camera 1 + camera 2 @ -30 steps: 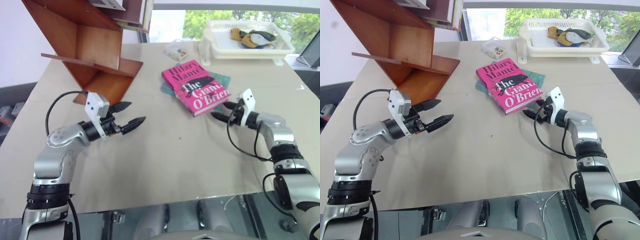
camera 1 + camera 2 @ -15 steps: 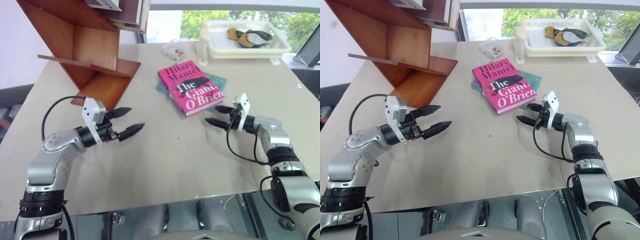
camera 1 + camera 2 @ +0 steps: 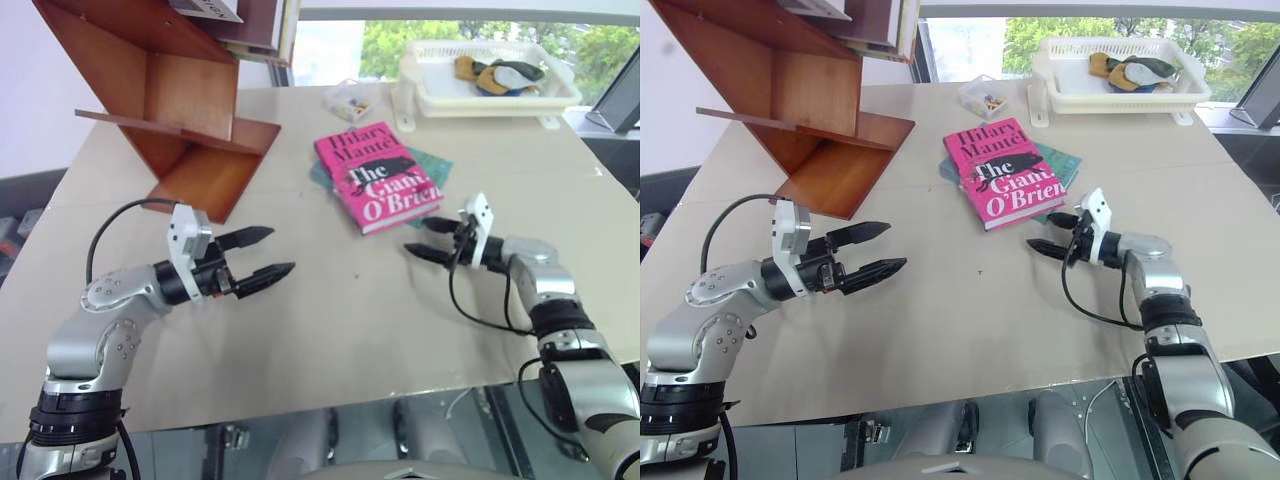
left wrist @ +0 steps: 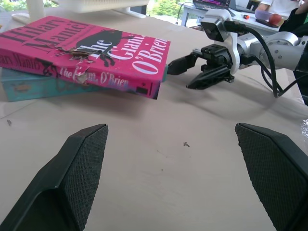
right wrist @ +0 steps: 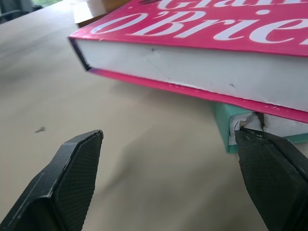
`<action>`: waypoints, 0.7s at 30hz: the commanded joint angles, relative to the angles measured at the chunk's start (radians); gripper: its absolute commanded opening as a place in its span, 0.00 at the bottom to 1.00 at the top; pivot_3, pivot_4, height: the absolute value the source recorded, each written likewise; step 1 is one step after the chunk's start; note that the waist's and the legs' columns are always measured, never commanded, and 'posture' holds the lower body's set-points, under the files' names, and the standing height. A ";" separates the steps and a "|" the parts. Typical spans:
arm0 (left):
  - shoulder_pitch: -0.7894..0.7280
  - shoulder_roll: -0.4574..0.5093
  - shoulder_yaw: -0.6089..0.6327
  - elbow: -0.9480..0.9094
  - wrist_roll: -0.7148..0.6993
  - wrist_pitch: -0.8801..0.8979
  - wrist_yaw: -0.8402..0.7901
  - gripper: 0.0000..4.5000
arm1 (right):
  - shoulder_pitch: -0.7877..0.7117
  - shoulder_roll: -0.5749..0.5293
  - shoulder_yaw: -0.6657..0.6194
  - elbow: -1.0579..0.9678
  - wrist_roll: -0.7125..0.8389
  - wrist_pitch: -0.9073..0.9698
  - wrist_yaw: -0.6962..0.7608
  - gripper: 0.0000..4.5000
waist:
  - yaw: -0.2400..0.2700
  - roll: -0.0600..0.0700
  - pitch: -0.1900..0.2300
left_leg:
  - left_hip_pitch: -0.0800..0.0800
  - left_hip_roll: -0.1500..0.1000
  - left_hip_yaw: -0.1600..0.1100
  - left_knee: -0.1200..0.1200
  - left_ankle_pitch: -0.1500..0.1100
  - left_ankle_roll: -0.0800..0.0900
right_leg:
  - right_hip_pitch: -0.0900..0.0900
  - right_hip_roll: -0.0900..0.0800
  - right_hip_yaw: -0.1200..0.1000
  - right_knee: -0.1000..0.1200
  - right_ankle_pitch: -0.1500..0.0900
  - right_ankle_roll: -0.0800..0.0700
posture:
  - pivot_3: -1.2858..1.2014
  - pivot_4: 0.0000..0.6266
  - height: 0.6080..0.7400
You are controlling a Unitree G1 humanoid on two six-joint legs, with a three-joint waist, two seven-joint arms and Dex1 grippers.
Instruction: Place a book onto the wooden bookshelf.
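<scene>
The pink book (image 3: 379, 177) lies flat on the table, stacked on a thinner teal book (image 3: 433, 160). The reddish-brown wooden bookshelf (image 3: 170, 95) stands tilted at the table's far left. My right gripper (image 3: 424, 238) is open just off the pink book's near right corner, pointing at it without touching; its wrist view shows the book's page edge (image 5: 192, 62) close ahead. My left gripper (image 3: 262, 252) is open and empty over bare table, well to the left of the book and in front of the shelf. In the left wrist view the book (image 4: 86, 55) and my right gripper (image 4: 192, 72) lie ahead.
A white plastic basket (image 3: 490, 90) with a few items stands at the far right. A small clear box (image 3: 350, 100) sits behind the books. Other books lean on top of the shelf (image 3: 250, 25). The tan table (image 3: 340, 320) ends near my arms.
My right gripper slid left along the book's near edge and drew back slightly. My left gripper pulled back a little and turned. The camera view shifted.
</scene>
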 commanded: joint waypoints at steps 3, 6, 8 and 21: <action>-0.015 0.021 0.022 -0.010 -0.002 -0.016 -0.013 0.99 | 0.056 0.006 0.039 -0.165 0.029 0.061 0.037 1.00 | 0.001 0.000 0.000 | 0.000 0.000 0.000 0.000 0.000 0.000 | 0.000 0.000 0.000 0.000 0.000 0.000 | 0.52 0.24 1.00; -0.019 0.022 0.019 -0.007 0.000 -0.017 -0.014 0.99 | 0.097 0.008 0.070 -0.274 0.038 0.102 0.043 1.00 | 0.002 0.000 0.000 | 0.000 0.000 0.000 0.000 0.000 0.000 | 0.000 0.000 0.000 0.000 0.000 0.000 | 0.52 0.24 1.00; -0.021 0.022 0.017 -0.006 0.001 -0.017 -0.016 0.99 | 0.123 0.015 0.090 -0.354 0.049 0.134 0.039 1.00 | 0.002 0.000 0.000 | 0.000 0.000 0.000 0.000 0.000 0.000 | 0.000 0.000 0.000 0.000 0.000 0.000 | 0.52 0.24 1.00; -0.023 0.023 0.013 -0.005 0.006 -0.016 -0.020 0.99 | 0.183 -0.051 0.083 -0.461 0.050 0.234 -0.063 1.00 | 0.015 0.000 0.000 | 0.000 -0.001 -0.001 0.000 0.000 0.000 | 0.000 -0.001 -0.001 0.000 0.000 0.000 | 0.52 0.24 1.00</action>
